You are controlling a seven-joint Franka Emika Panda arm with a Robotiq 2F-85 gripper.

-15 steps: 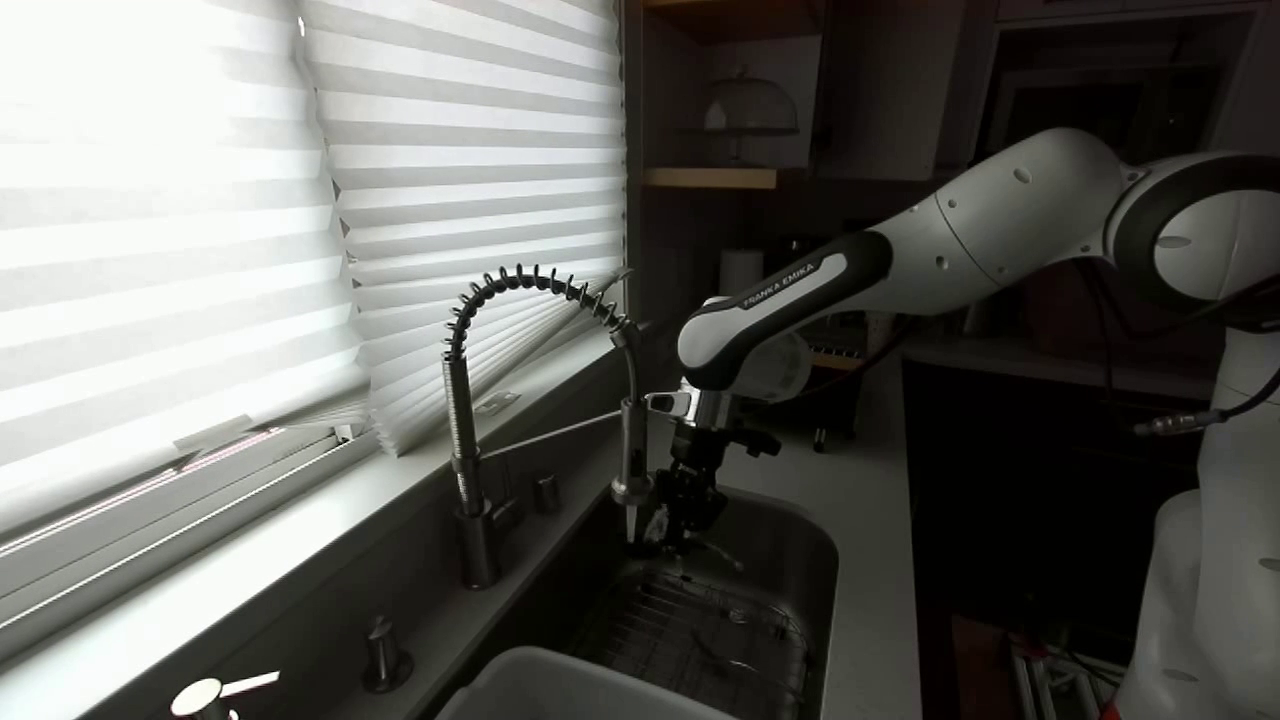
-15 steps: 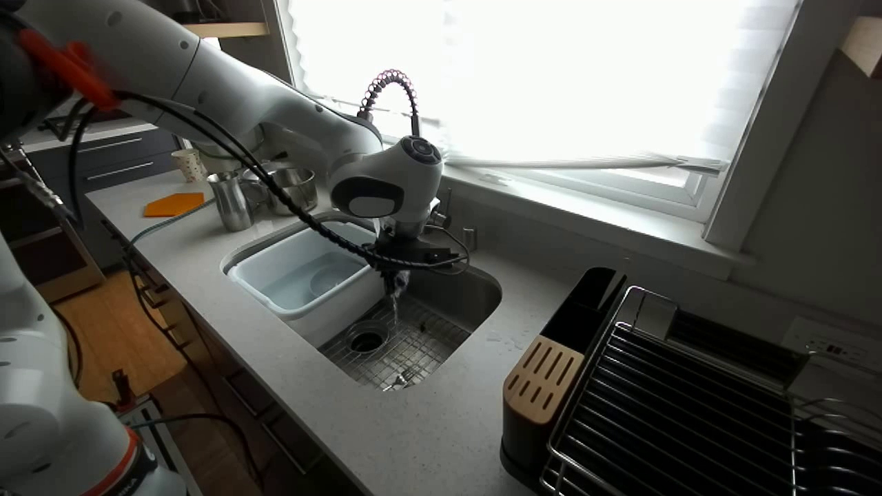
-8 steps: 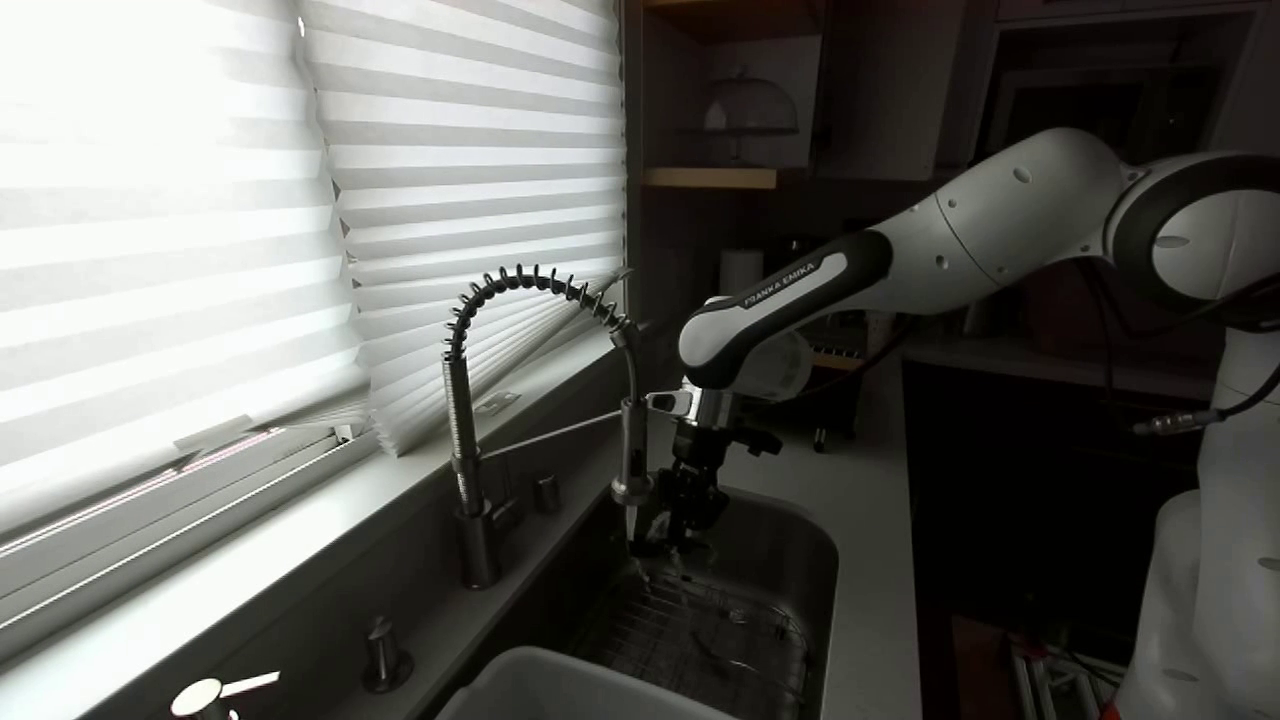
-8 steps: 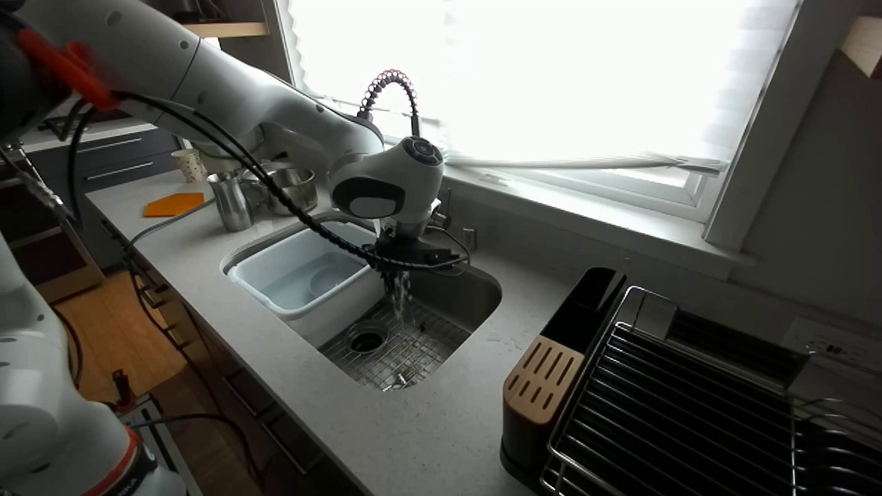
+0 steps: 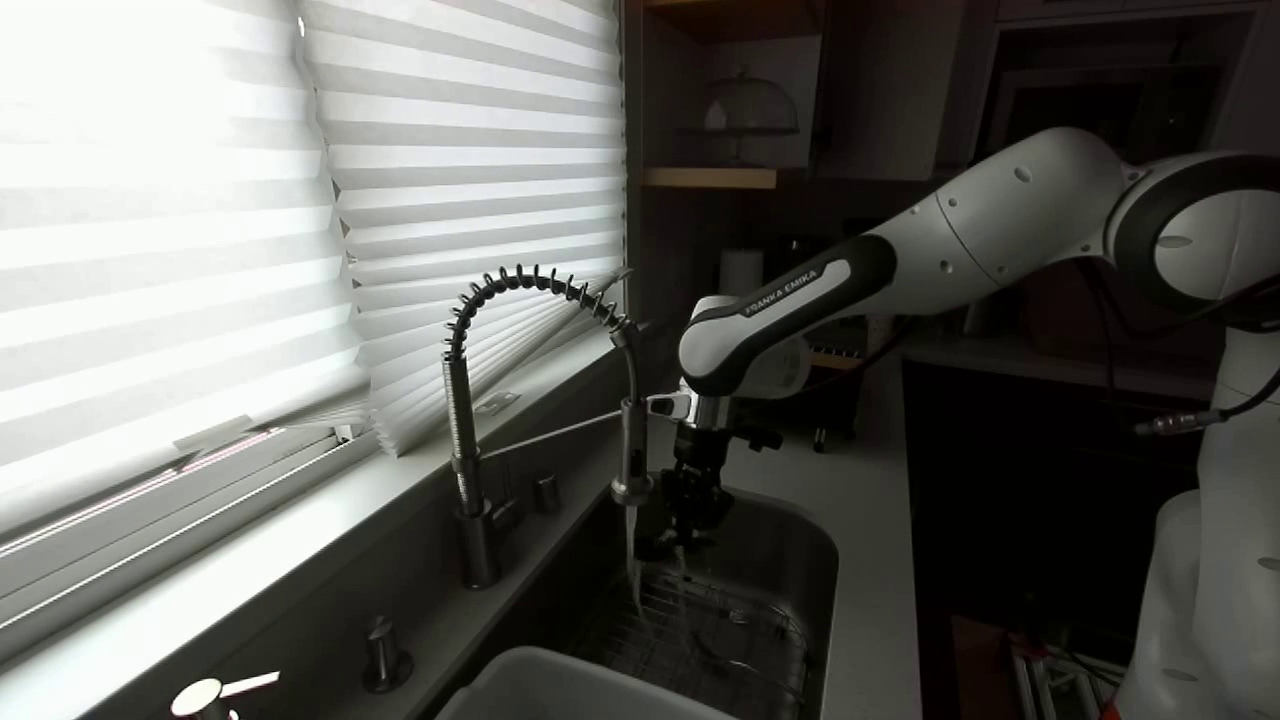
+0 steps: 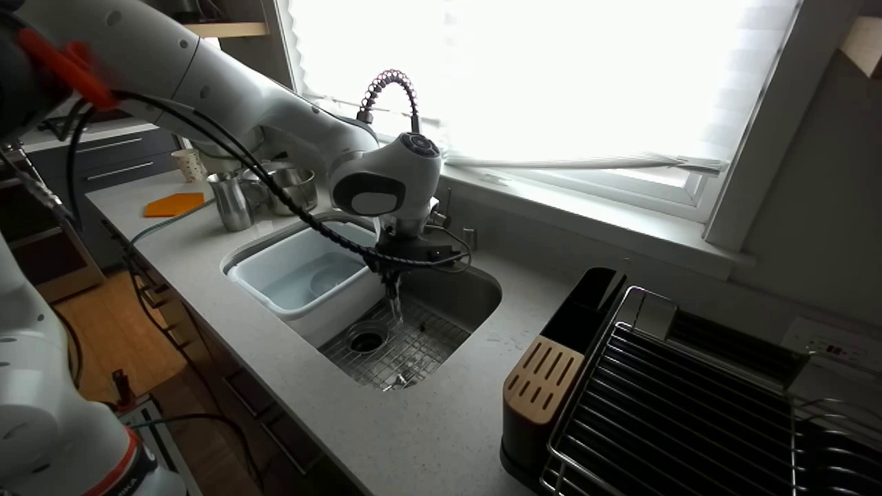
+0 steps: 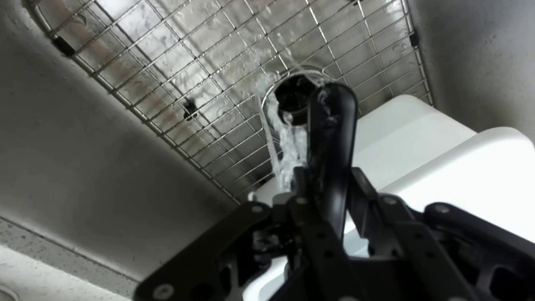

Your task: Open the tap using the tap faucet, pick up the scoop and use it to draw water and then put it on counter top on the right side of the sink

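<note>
In the wrist view my gripper (image 7: pixel 329 179) is shut on the scoop (image 7: pixel 333 121), whose long black handle points out past the fingertips. The scoop's far end is hidden. Water (image 7: pixel 291 144) runs down beside the handle. In an exterior view the tap (image 5: pixel 632 440) pours a thin stream from its spray head, and my gripper (image 5: pixel 695 535) hangs just beside it, low over the sink (image 5: pixel 785 545). The scoop is too dark there to tell from the gripper. The counter top (image 6: pixel 441 427) surrounds the sink basin, with a wire grid on its bottom.
A white tub (image 6: pixel 344 317) fills part of the sink. A black holder with a slotted wooden top (image 6: pixel 544 379) and a dish rack (image 6: pixel 682 413) stand on the counter. Metal pitcher (image 6: pixel 233 203) and metal pot (image 6: pixel 296 189) stand beyond the tub. Dispensers (image 5: pixel 383 655) line the window side.
The gripper has shifted slightly away from the spray head. Water that splashed at the gripper a second ago now falls in a longer stream toward the grid.
</note>
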